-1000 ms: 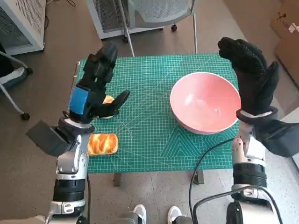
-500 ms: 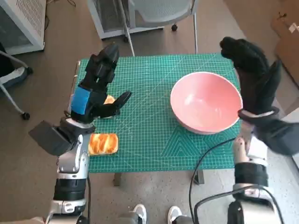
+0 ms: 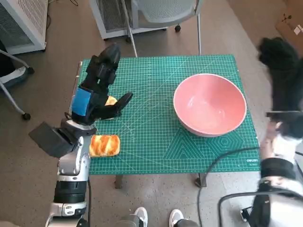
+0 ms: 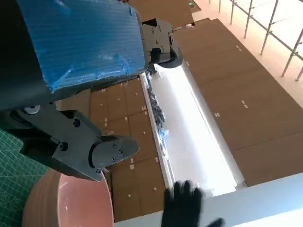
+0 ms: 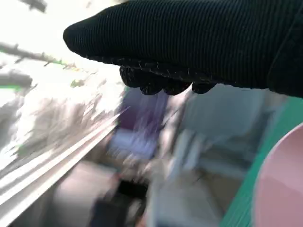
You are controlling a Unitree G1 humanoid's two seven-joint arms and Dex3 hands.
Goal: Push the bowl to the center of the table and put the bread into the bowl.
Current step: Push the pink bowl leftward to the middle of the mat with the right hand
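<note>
bowl (image 3: 209, 104): right side of the table (image 3: 156, 142), not centred
bread (image 3: 104, 145): near left edge, a second piece (image 3: 110, 101) under the left hand
left hand (image 3: 97, 90): raised, fingers spread, holding nothing
right hand (image 3: 283, 71): blurred, off the table's right edge, apart from the bowl; grip state can't tell
risk: fast push may tip the bowl or overshoot centre

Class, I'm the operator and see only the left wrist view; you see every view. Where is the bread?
Observer: A bread roll lies at the green mat's front left corner, beside the left forearm.
Operator: Does the left hand hold anything?
Observer: No. The left hand hangs open over the mat, with a second orange piece partly hidden under it.
Operator: And the bowl?
Observer: The pink bowl sits empty on the mat's right half; the blurred right hand is off to its right, not touching it.
</note>
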